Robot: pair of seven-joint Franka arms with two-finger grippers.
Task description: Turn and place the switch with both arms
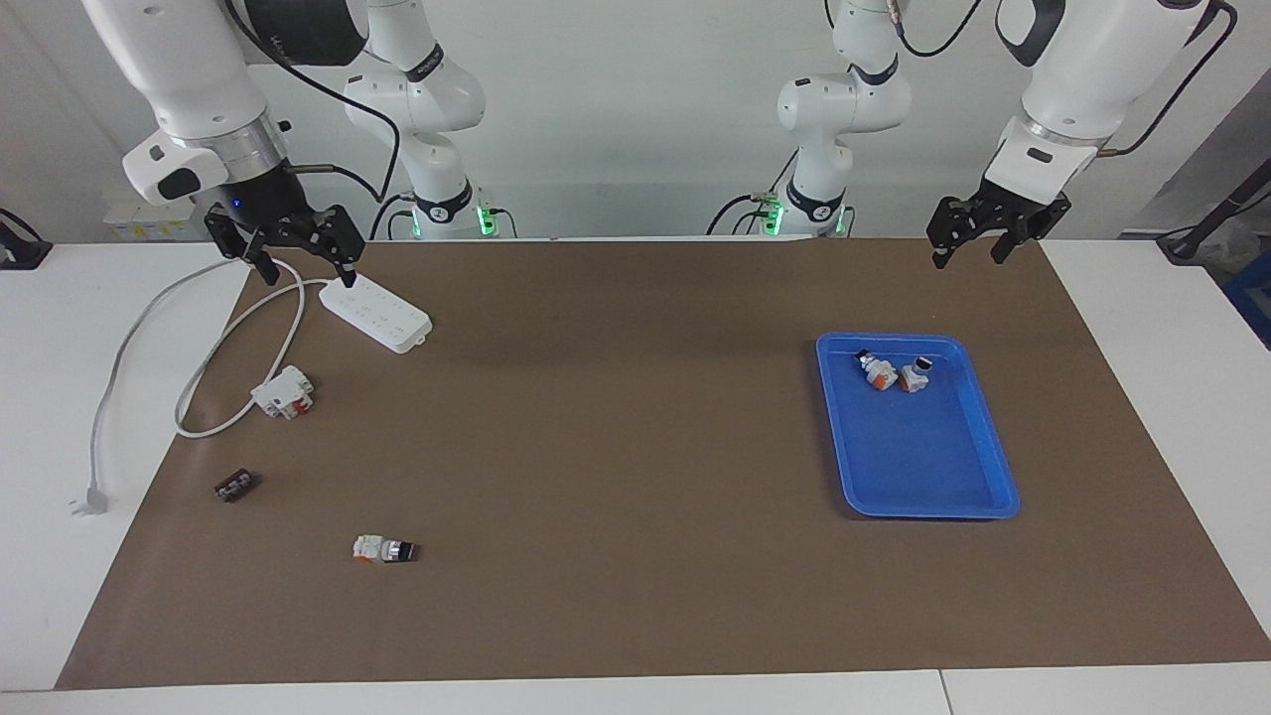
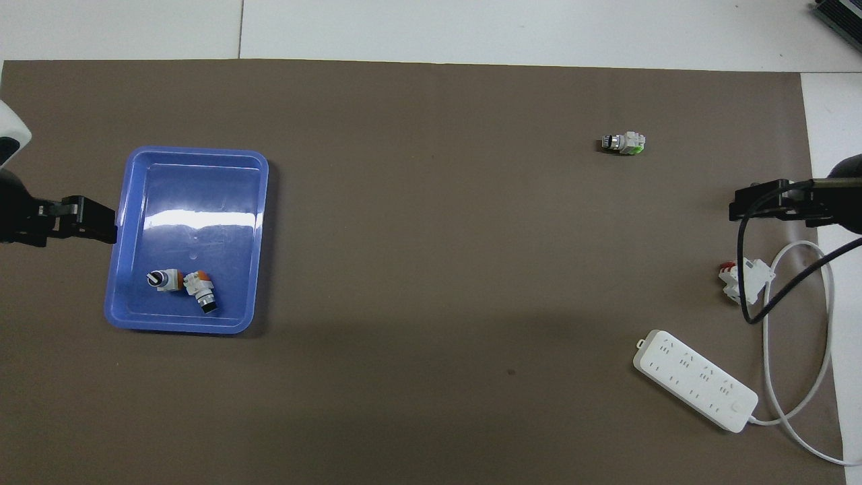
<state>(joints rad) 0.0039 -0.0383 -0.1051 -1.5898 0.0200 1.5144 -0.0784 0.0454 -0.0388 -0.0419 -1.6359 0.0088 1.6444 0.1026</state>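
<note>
The tabletop [image 1: 635, 596] under its brown mat carries a blue tray [image 1: 983, 501] toward my left arm's end. My left gripper [image 1: 976, 250] hangs high up near the tray, fingers spread, holding nothing. My right gripper [image 1: 303, 268] hovers over the right side of the mat, fingers also apart and empty. The switch [image 1: 877, 370] lies on its side in the tray, touching a second orange-based switch [image 1: 916, 374]. A mostly white switch [image 1: 384, 549] lies alone on the mat, well apart.
</note>
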